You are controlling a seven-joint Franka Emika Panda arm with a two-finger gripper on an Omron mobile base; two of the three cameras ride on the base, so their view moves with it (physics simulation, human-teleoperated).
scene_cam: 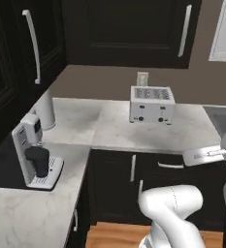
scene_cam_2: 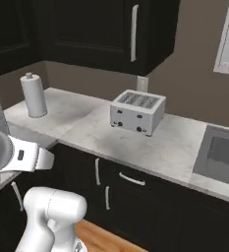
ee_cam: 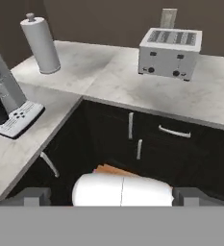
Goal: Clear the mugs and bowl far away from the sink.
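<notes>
The sink [scene_cam_2: 219, 157], a dark grey basin cut off at the right edge of the right base view, shows nothing inside its visible part. Left of it on the marble counter [scene_cam_2: 160, 142] stands a toaster [scene_cam_2: 137, 112]; a paper towel roll [scene_cam_2: 33, 95] stands upper left. The gripper [ee_cam: 111, 196], low in the hand view, is spread wide and holds nothing.

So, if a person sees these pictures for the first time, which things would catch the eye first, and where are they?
Probably the boxy silver four-slot toaster, standing alone on the pale marble counter against the brown wall. Next, the white paper towel roll upright in the counter's corner, and the grey and black coffee machine on the left run of the counter. At the right edge, a dark grey recessed sink begins.
</notes>
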